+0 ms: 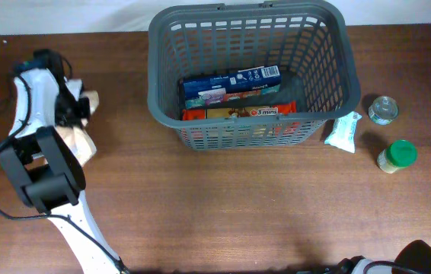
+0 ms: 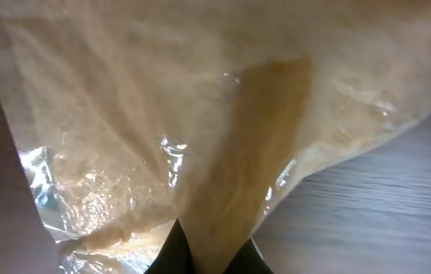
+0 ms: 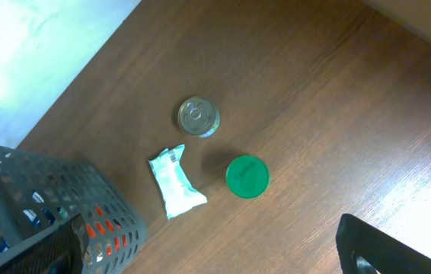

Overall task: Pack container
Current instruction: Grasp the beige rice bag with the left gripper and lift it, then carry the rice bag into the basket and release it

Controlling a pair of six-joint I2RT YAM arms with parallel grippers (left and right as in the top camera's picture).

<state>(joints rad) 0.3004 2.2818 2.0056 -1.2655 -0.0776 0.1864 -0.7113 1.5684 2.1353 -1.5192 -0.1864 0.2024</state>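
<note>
The left end effector point(image 2: 212, 257) was clamped on a fold of a clear bag point(image 2: 200, 114) with pale beige contents, which filled its wrist view. From overhead, both sat at the left of the counter point(image 1: 215, 205), well apart from the basket point(image 1: 318, 53). The right end effector point(image 3: 212, 253) had its fingers spread wide with nothing between them, above the counter's right side. Under it lay a pale packet point(image 3: 176, 181), a tin can point(image 3: 199, 117) and a green-lidded jar point(image 3: 247, 176), all near one another. The packet lay just beside the basket's right wall. The basket stood at the far middle of the counter, with a blue box point(image 1: 231, 81) and a red box point(image 1: 238, 112) inside.
</note>
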